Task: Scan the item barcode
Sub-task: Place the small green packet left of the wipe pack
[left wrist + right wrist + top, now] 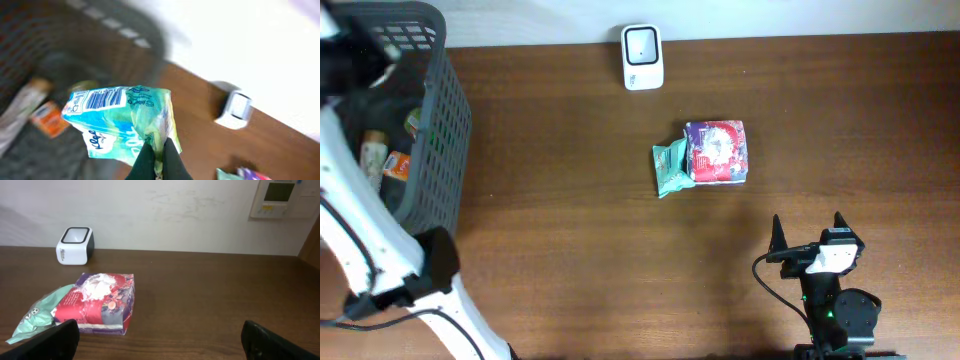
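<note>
The left hand [159, 155] is clenched on a blue-and-green pack of tissues [117, 122], pinching a gathered fold of wrapper at the pack's lower right corner. The pack is in the air over the grey basket [445, 130] at the left end of the desk [570, 260], with an orange packet [47, 117] lying in the basket beneath it. It looks light and soft: a plastic film over something squashy, so it should weigh almost nothing, but the film is slick and the grip has only loose wrapper, not the body. A pinch across the body, or deeper into the fold, would likely be steadier, since the pack may swing or twist from this corner. In the left wrist view its long axis runs roughly side to side, slightly tilted, away from the fingers toward the left. The barcode [105, 98] sits on the upper face near the far end, facing the wrist camera. The white scanner [642, 57] stands well apart at the desk's back edge, so that face probably needs turning toward it. The right hand [807, 225] is released and empty, near a red flowered pack [718, 152] and a green pouch [670, 168].
</note>
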`<state>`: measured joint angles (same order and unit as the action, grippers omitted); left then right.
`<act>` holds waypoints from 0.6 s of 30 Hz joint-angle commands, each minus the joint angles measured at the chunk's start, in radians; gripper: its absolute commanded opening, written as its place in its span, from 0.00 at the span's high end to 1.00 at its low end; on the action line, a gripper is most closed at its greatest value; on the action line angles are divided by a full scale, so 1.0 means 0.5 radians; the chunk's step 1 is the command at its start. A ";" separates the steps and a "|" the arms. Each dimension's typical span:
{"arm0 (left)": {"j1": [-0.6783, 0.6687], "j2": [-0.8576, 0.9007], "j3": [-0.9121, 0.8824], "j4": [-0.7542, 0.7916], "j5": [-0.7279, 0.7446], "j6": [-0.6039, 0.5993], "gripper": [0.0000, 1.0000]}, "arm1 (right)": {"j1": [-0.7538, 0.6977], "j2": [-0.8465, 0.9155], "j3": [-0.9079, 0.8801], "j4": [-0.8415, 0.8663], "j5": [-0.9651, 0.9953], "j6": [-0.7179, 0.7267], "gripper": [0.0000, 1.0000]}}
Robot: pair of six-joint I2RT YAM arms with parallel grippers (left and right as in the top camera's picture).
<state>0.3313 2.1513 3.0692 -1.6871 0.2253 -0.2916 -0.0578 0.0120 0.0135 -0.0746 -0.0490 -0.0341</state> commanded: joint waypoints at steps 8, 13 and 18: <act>-1.234 0.185 -0.344 0.007 -0.407 0.390 1.00 | 0.012 -0.011 -0.016 -0.003 0.010 0.002 0.01; -1.507 0.472 -0.862 0.198 -0.408 0.346 1.00 | 0.012 -0.011 -0.016 -0.002 0.010 0.002 0.01; -1.600 0.735 -1.109 0.524 -0.497 0.134 1.00 | 0.012 -0.011 -0.016 -0.003 0.010 0.002 0.01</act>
<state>-0.4648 2.4596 2.5469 -1.4521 0.0257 -0.1356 -0.0578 0.0120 0.0139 -0.0746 -0.0486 -0.0338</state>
